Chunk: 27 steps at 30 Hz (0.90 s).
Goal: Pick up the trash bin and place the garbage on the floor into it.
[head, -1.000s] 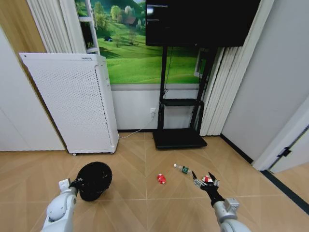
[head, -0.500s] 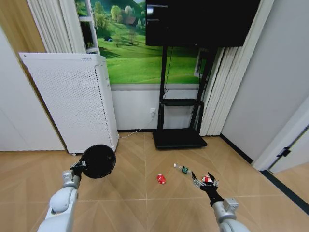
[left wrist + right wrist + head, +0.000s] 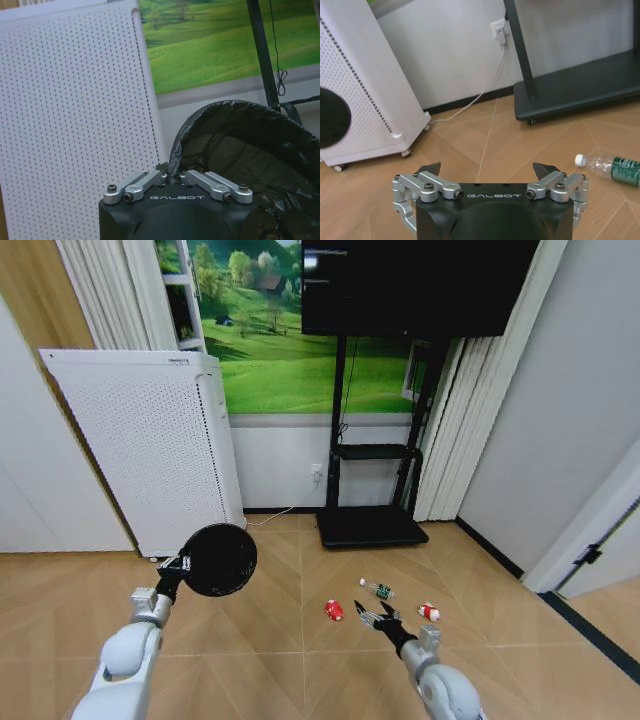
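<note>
My left gripper (image 3: 178, 570) is shut on the rim of the black mesh trash bin (image 3: 221, 560), which hangs tilted in the air at the left, above the floor (image 3: 280, 640). The left wrist view shows the jaws pinching the rim of the trash bin (image 3: 240, 145), which has a black liner. The garbage lies on the parquet: a red can (image 3: 334, 610), a small clear bottle (image 3: 378, 590) with a green label, and a red-and-white packet (image 3: 429, 612). My right gripper (image 3: 378, 619) hovers open low between the can and the bottle, holding nothing. The bottle (image 3: 610, 166) lies just ahead of the right gripper (image 3: 488, 169).
A tall white perforated appliance (image 3: 150, 460) on casters stands against the left wall. A black TV stand (image 3: 370, 525) with a flat base sits at the back centre, and a white cable runs from the appliance to a wall socket (image 3: 498, 26). Open parquet surrounds the garbage.
The left arm has lifted the bin higher and to the right. The right gripper has moved left, away from the packet to near the can and bottle.
</note>
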### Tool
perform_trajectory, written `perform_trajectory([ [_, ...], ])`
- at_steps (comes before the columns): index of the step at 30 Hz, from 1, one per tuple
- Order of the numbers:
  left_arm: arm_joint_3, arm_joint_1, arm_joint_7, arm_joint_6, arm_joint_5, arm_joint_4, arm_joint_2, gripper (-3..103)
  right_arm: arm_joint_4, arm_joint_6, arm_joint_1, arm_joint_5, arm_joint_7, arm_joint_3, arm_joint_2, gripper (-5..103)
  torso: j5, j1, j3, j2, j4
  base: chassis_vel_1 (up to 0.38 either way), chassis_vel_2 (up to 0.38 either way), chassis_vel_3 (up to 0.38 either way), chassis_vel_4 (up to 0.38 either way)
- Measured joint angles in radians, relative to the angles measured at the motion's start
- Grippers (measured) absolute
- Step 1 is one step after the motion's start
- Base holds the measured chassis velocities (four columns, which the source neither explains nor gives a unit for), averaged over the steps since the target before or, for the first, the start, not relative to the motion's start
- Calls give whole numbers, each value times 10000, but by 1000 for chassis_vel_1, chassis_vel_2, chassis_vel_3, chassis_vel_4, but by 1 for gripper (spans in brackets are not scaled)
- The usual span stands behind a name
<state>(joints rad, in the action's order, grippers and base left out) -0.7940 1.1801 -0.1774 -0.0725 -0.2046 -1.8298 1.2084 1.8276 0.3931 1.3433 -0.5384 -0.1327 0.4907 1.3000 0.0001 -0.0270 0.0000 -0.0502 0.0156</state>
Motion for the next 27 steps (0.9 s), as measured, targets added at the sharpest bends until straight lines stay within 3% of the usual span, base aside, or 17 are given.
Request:
perform_trajectory([
  [8, -195, 309, 182, -255, -485, -661, -717, 3, -2054, 68, -1751, -70, 459, -1258, 64, 100, 0, 0, 0, 0, -1, 0, 0, 0, 0],
  [16, -240, 407, 181, -358, -578, -704, -877, 3, -2998, 75, -2620, 80, 777, -2191, 224, 100, -3, -1, 0, 0, 0, 0, 0, 0, 0],
  [24, -312, 628, 224, -491, -708, -889, -837, 3, -3429, 100, -2861, 1017, 648, -2459, 395, 100, -2, 0, 0, 0, 1, 0, 0, 0, 0],
  [27, -369, 727, 251, -570, -759, -981, -834, 3, -3731, 47, -2969, 1852, 617, -2573, 447, 100, -2, 0, 0, 0, 2, 0, 0, 0, 0],
])
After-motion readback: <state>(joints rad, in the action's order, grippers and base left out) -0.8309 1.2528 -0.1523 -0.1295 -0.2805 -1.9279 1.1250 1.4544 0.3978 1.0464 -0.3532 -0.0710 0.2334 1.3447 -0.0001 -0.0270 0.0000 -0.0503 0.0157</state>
